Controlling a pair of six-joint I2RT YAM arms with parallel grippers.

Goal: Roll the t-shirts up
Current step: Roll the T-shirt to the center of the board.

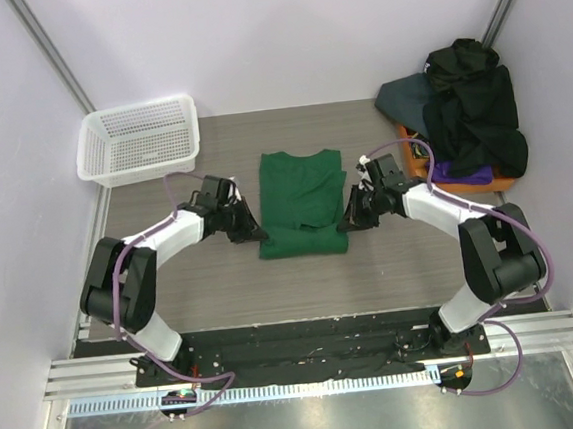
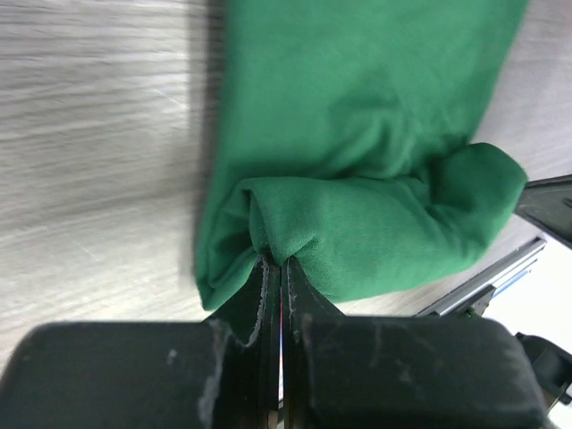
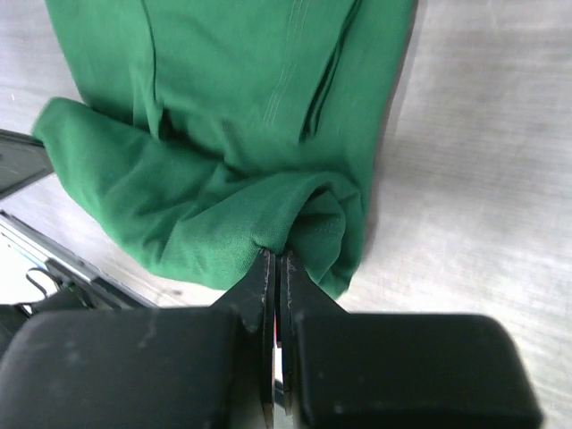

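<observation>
A dark green t-shirt (image 1: 303,201) lies folded into a narrow strip in the middle of the table, its near end turned over into a first fold. My left gripper (image 1: 251,228) is shut on the near left corner of that fold; the cloth (image 2: 357,206) bunches at its fingertips (image 2: 279,262). My right gripper (image 1: 352,217) is shut on the near right corner; the cloth (image 3: 223,179) bunches at its tips (image 3: 275,255). A heap of dark t-shirts (image 1: 468,108) lies at the back right.
A white mesh basket (image 1: 139,139) stands at the back left. An orange tray (image 1: 464,181) sits under the dark heap at the right, with purple cloth (image 1: 461,172) showing on it. Walls close in on both sides.
</observation>
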